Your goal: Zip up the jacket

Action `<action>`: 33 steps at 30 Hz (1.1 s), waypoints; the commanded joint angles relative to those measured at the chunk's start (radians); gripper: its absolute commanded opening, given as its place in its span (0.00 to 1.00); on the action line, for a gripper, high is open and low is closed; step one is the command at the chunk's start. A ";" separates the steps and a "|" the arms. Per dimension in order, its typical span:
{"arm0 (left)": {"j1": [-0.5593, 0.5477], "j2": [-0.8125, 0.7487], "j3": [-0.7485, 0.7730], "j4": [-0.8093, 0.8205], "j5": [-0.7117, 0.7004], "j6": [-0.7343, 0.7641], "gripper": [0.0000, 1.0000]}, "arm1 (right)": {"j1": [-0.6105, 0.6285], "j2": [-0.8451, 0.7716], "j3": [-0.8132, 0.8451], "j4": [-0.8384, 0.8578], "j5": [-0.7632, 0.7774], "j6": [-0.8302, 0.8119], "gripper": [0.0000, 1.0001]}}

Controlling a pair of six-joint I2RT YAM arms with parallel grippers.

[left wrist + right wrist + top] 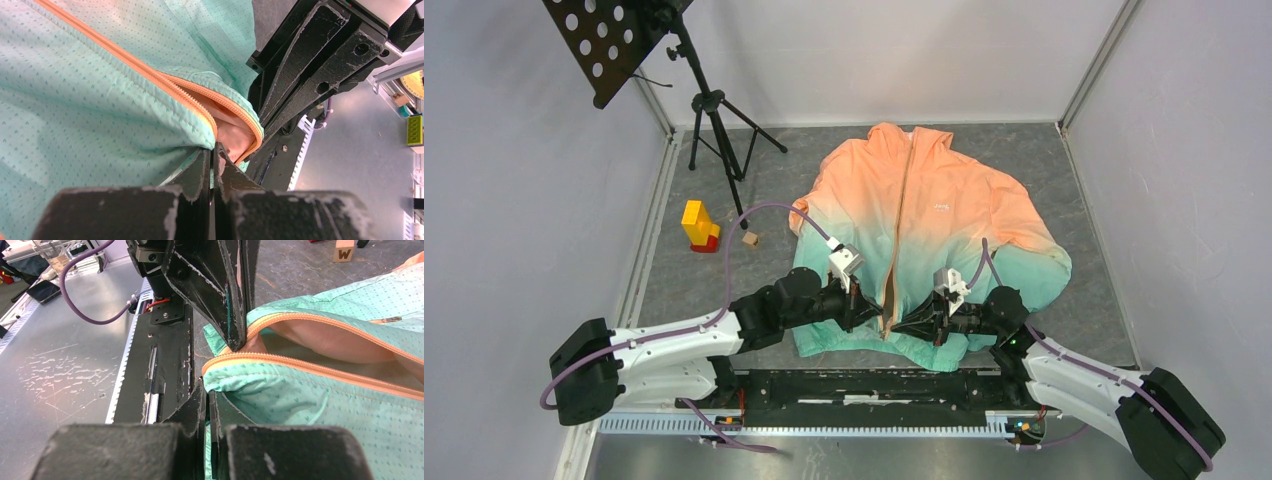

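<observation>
The jacket [924,220] lies flat on the grey table, peach-orange at the far end and teal-green at the near hem, with its tan centre zipper [901,215] running down the middle. My left gripper [872,313] is shut on the jacket's hem just left of the zipper's bottom end; in the left wrist view [214,150] its jaws pinch teal fabric beside the parted zipper [165,85]. My right gripper [902,325] is shut on the hem just right of the zipper; in the right wrist view [207,390] teal cloth sits between its jaws, under the open zipper [310,365].
A yellow and red block [698,226] and a small wooden cube [750,239] sit left of the jacket. A black tripod stand [714,110] with a perforated plate stands at the far left. White walls enclose the table. The black base rail [864,385] runs along the near edge.
</observation>
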 commanded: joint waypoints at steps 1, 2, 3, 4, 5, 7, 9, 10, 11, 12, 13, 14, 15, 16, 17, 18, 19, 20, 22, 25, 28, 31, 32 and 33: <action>0.002 -0.010 0.011 0.047 0.030 -0.014 0.02 | -0.002 0.001 -0.015 0.067 -0.013 -0.006 0.00; 0.002 -0.007 0.012 0.046 0.032 -0.014 0.02 | -0.002 0.002 -0.015 0.067 -0.012 -0.005 0.00; 0.002 -0.006 0.012 0.047 0.034 -0.015 0.02 | -0.002 0.003 -0.015 0.068 -0.012 -0.006 0.00; 0.003 -0.004 0.013 0.047 0.039 -0.016 0.02 | -0.002 0.002 -0.015 0.068 -0.009 -0.007 0.00; 0.002 -0.003 0.014 0.051 0.041 -0.016 0.02 | -0.002 0.002 -0.015 0.068 -0.006 -0.008 0.00; 0.003 0.001 0.016 0.051 0.048 -0.017 0.02 | -0.002 0.002 -0.015 0.068 0.000 -0.011 0.00; 0.003 0.005 0.015 0.051 0.050 -0.019 0.02 | -0.004 -0.003 -0.016 0.068 0.010 -0.013 0.00; 0.003 0.005 0.015 0.051 0.051 -0.018 0.02 | -0.004 -0.005 -0.016 0.069 0.014 -0.015 0.00; 0.002 0.006 0.013 0.051 0.049 -0.020 0.02 | -0.003 -0.008 -0.018 0.070 0.019 -0.013 0.00; 0.003 0.007 0.013 0.050 0.049 -0.020 0.02 | -0.005 -0.012 -0.019 0.071 0.023 -0.011 0.00; 0.003 0.007 0.011 0.050 0.046 -0.021 0.02 | -0.005 -0.013 -0.020 0.076 0.027 -0.008 0.00; 0.002 0.007 0.009 0.051 0.044 -0.022 0.02 | -0.007 -0.014 -0.020 0.083 0.032 0.001 0.00; 0.003 0.007 0.007 0.050 0.040 -0.022 0.02 | -0.007 -0.018 -0.024 0.096 0.038 0.012 0.00; 0.002 0.008 0.007 0.051 0.038 -0.023 0.02 | -0.007 -0.020 -0.026 0.118 0.048 0.033 0.00; 0.001 0.009 0.007 0.051 0.039 -0.024 0.02 | -0.007 -0.022 -0.026 0.139 0.059 0.051 0.00; 0.002 0.009 0.007 0.051 0.039 -0.026 0.02 | -0.007 -0.023 -0.055 0.164 0.069 0.074 0.00; 0.002 0.009 0.007 0.052 0.043 -0.028 0.02 | -0.007 -0.024 -0.065 0.184 0.087 0.091 0.00; 0.002 0.011 0.006 0.055 0.046 -0.031 0.02 | -0.007 -0.026 -0.073 0.199 0.099 0.104 0.00; 0.002 0.012 0.006 0.056 0.055 -0.034 0.02 | -0.007 -0.027 -0.082 0.205 0.126 0.113 0.00; 0.003 0.011 0.001 0.055 0.067 -0.040 0.02 | -0.007 -0.025 -0.081 0.189 0.151 0.101 0.00; 0.002 0.009 0.004 0.038 0.077 -0.040 0.02 | -0.007 -0.002 -0.071 0.190 0.144 0.097 0.00; 0.002 0.001 0.017 0.009 0.074 -0.041 0.02 | -0.007 0.021 -0.067 0.194 0.131 0.099 0.00; 0.002 -0.002 0.021 0.005 0.073 -0.048 0.02 | -0.007 0.029 -0.069 0.194 0.130 0.100 0.00; 0.003 -0.003 0.027 0.000 0.075 -0.057 0.02 | -0.007 0.034 -0.070 0.195 0.129 0.099 0.00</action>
